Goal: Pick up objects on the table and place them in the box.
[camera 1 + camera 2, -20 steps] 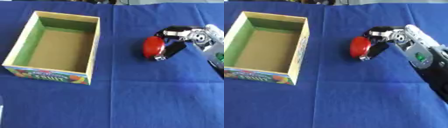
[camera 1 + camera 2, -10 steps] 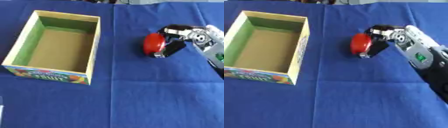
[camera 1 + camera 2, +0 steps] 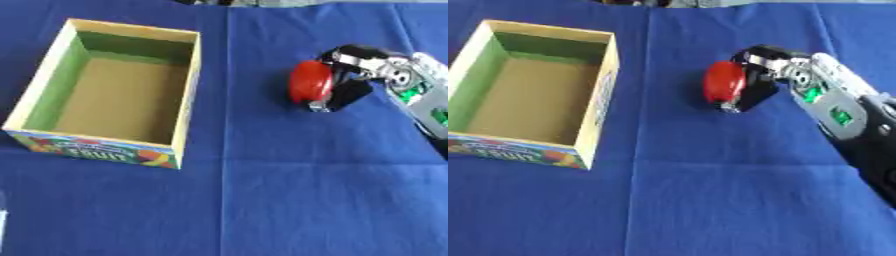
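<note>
Red object (image 3: pixel 724 82) moved slightly toward the cloth's far edge, right hand (image 3: pixel 765 75) still gripping.

Right hand (image 3: pixel 767 75): fingers curl round the red object (image 3: pixel 724 86); the object's right side is covered by them, so its full shape cannot be told. Whether it touches the blue tablecloth (image 3: pixel 710 190) or hangs just above it cannot be told. Fingertips blurred.

Right forearm runs out of the right edge in both views; more is cut off in the left eye view.

Open-topped cardboard box (image 3: pixel 188 90), near the cloth's left edge: the print on its front wall is blurred apart from the word "FRUIT"; its left and far outer walls are hidden.

Dark shapes along the cloth's far edge are cut by the top border, unidentifiable.

Left hand shows in neither view.
</note>
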Robot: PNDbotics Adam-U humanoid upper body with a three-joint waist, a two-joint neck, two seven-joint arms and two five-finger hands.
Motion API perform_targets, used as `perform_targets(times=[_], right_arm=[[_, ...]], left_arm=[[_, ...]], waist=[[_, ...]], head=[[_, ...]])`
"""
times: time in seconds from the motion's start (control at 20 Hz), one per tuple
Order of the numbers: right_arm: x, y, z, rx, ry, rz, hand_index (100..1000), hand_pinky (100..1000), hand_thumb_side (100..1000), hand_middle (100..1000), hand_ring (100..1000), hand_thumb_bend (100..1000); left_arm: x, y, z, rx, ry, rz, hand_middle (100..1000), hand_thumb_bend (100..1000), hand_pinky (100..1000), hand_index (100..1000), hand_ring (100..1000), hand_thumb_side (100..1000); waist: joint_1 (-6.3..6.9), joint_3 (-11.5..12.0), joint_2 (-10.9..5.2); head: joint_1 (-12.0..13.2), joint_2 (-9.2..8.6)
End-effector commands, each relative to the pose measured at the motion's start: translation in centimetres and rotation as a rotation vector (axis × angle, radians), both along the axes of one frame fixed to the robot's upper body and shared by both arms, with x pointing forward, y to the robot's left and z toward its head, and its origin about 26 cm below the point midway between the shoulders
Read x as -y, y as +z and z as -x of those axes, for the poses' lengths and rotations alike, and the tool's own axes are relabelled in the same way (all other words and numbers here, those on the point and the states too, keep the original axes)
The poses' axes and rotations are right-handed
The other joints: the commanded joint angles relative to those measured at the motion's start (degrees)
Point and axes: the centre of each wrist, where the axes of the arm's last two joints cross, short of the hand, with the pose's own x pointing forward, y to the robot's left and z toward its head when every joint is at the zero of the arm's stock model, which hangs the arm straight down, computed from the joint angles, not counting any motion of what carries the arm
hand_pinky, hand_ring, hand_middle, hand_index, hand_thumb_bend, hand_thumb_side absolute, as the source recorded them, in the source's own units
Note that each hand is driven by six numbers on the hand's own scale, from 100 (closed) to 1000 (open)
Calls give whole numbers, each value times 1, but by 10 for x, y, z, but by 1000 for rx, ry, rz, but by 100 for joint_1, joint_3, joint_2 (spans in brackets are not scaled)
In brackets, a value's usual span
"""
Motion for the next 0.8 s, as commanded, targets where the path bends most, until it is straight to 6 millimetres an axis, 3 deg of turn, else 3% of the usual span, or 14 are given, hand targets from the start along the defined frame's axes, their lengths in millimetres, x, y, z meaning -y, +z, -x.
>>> perform_targets(times=[0.05, 0.45, 0.8], right_arm=[[4, 15, 3, 66, -19, -26, 634, 617, 354, 492, 604, 100], [-1, 42, 16, 180, -15, -83, 572, 581, 393, 426, 567, 100], [-17, 89, 44, 337, 59, -113, 545, 564, 426, 395, 546, 100]], left_arm=[[1, 7, 3, 27, -7, -7, 796, 100, 598, 750, 848, 1000], [0, 6, 3, 22, -2, -10, 796, 100, 599, 750, 848, 1000], [-2, 5, 3, 18, 6, -16, 795, 100, 600, 751, 848, 1000]], waist=[[14, -15, -127], [10, -33, -181], [-19, -45, -239]], head=[[11, -43], [27, -13], [21, 51]])
